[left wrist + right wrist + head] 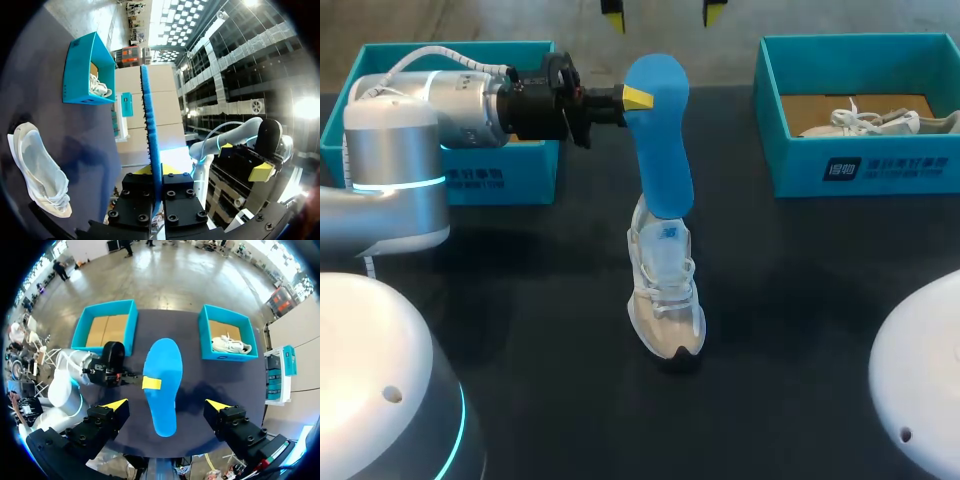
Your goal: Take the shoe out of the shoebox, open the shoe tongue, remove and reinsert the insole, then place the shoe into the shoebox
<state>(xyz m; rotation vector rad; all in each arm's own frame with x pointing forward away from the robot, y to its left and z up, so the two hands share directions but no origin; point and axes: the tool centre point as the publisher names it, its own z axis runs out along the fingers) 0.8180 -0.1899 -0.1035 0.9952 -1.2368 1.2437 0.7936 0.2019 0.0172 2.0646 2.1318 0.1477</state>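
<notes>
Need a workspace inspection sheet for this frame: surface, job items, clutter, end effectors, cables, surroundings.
Surface: dark table.
Job's things: white shoe stands mid-table, toe toward the robot. The blue insole is held flat, well above the shoe. The left shoebox shows only its cardboard floor. The right shoebox holds a second white shoe.
Clutter: nothing seen.
End effectors: left end effector shut on the insole's edge; right end effector open, holding nothing, above the table.
Cables: white hose on the left arm.
Surroundings: large hall with people and equipment.
</notes>
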